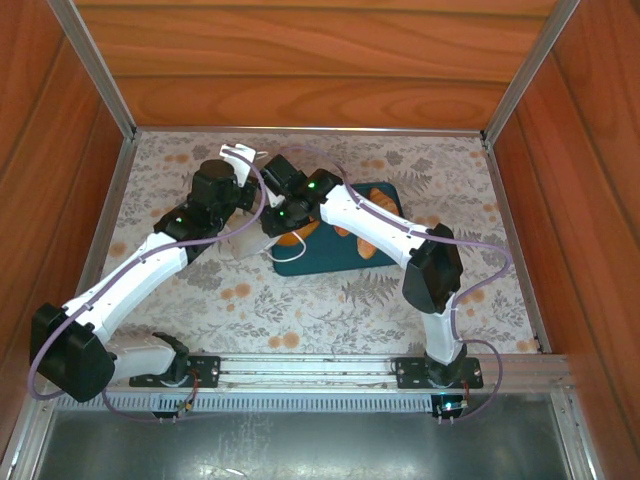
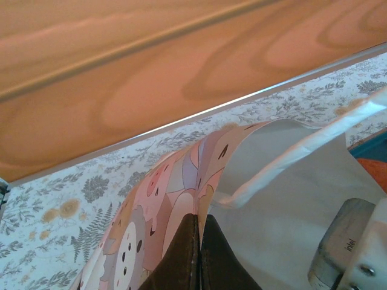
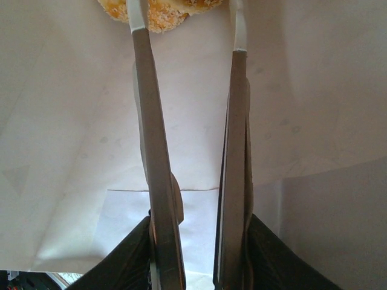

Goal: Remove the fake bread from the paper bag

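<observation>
Right end effector point(image 3: 188, 27) is open inside the bag point(image 2: 284, 199) by one bread point(image 3: 160, 15), left end effector point(image 2: 199, 241) pinching the rim; some's already on the tray point(image 1: 320, 262).

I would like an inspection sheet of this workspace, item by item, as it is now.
Surface: floral table cover, flat.
Job's things: paper bag, pinched at its wall; one fake bread inside it; more pieces on the dark teal tray.
Clutter: nothing seen.
Grippers: left gripper shut on the bag's wall; right gripper open inside the bag.
Cables: purple cables loop along both arms.
Surroundings: wooden walls.
</observation>
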You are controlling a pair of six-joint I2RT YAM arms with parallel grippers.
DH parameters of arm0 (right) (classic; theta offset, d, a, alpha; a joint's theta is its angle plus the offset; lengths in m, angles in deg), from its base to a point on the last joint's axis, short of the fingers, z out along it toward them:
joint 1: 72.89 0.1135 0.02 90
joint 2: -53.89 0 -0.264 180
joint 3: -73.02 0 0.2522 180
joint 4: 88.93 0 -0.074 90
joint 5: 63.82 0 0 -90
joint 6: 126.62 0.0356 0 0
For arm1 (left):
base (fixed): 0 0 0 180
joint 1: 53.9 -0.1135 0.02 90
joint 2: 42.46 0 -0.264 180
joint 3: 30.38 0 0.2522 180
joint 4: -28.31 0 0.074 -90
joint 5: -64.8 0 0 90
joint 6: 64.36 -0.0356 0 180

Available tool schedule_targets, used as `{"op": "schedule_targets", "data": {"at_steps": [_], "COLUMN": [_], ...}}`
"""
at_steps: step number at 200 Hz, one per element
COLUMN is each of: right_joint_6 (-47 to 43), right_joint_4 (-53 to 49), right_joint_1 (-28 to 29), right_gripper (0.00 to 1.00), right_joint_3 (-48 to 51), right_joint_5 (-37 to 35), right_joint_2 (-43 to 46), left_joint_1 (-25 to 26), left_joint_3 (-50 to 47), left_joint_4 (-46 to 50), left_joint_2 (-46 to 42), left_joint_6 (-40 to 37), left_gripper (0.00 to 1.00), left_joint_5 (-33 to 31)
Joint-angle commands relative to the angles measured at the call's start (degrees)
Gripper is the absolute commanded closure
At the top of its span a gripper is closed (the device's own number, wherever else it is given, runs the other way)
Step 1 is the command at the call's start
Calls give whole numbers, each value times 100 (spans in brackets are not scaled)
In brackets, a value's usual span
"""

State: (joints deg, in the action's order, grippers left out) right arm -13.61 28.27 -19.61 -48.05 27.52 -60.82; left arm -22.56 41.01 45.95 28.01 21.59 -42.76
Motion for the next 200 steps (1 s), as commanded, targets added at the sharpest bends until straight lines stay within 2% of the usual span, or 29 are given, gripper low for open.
{"op": "schedule_targets", "data": {"at_steps": [1,38,71,135,169,200], "right_joint_6": [17,152,34,-126,-129,-130], "right_joint_4": [-7,-185,-89,-21,8,49], "right_joint_1": [34,16,17,22,25,28], "right_gripper": [64,66,63,64,73,87], "right_joint_3": [34,-34,-192,-582,-585,-405], "right_joint_5": [-128,-469,-251,-12,-114,-289], "right_joint_2": [54,-20,-133,-464,-414,-227], "left_joint_1": [-44,-48,-45,-41,-41,-57], "left_joint_3": [126,103,89,122,95,53], "left_joint_4": [-133,-133,-133,-135,-133,-135], "left_joint_2": [-138,-171,-142,-104,-65,-45], "left_joint_6": [73,88,132,181,233,232], "left_gripper": [100,100,100,100,100,100], "left_joint_5": [105,119,181,337,350,109]}}
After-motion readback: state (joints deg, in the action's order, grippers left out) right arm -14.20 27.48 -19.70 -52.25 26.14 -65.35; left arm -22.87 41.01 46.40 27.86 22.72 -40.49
